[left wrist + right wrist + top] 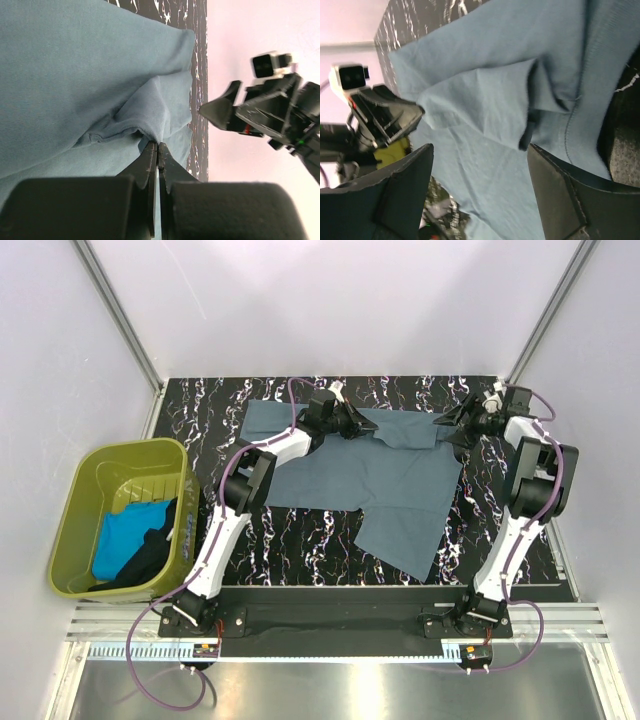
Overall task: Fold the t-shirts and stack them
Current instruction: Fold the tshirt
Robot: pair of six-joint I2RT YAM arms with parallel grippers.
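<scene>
The slate grey-blue t-shirt [390,485] lies spread and mostly flat across the middle of the dark marbled table [300,540]. Its far edge is bunched into a raised ridge, and one lower corner trails toward the near right. The left gripper [157,146] is closed on that ridge near the middle of the far edge, with a small pleat of cloth pinched between its fingertips. The right gripper [480,150] hovers over the far right shoulder, its fingers spread wide with nothing gripped and the sleeve hem just beneath. The turquoise t-shirt [125,535] and the black t-shirt [152,558] sit crumpled in the olive-green tub [75,490] beside the table's left edge, well apart from the work. The step in hand appears to be taking the far edge at two points for a first fold. To do it well, the right gripper should likely descend onto the shoulder and catch both layers before any lift. The two grips should then probably rise together and level, keeping the edge taut, since a one-sided pull would deepen the pleat and skew the fold. The task looks barely begun.
</scene>
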